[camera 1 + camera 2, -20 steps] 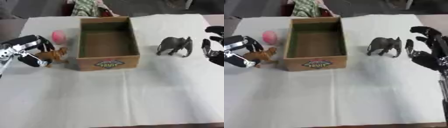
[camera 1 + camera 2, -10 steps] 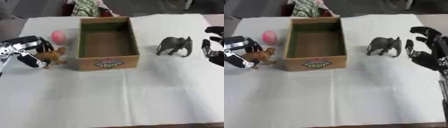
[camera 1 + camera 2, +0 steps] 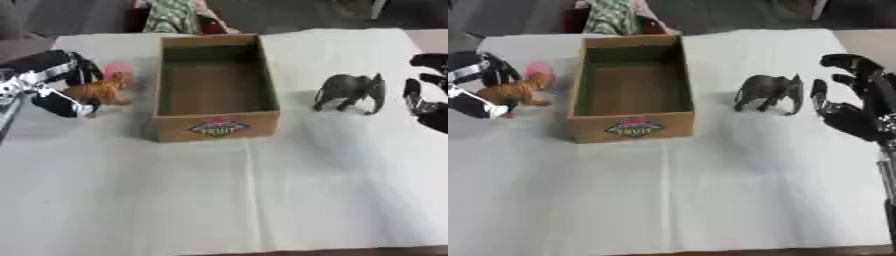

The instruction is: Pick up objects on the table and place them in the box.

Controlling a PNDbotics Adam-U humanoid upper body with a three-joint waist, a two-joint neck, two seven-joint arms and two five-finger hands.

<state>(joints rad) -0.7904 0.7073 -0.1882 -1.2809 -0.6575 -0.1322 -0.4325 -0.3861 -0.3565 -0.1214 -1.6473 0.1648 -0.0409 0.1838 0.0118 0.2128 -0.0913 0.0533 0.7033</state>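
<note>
left hand [image 3: 54, 82] at table's left edge, fingers curled around small orange toy animal [image 3: 99, 92], just left of open cardboard box [image 3: 215, 125]. pink object [image 3: 116, 68] beside toy, partly hidden behind it. box empty, sits mid-table on white cloth [image 3: 245, 195]. grey toy elephant [image 3: 769, 92] stands upright right of box, apart from it. right hand [image 3: 854, 107] near elephant, fingers spread wide, holding nothing.
</note>
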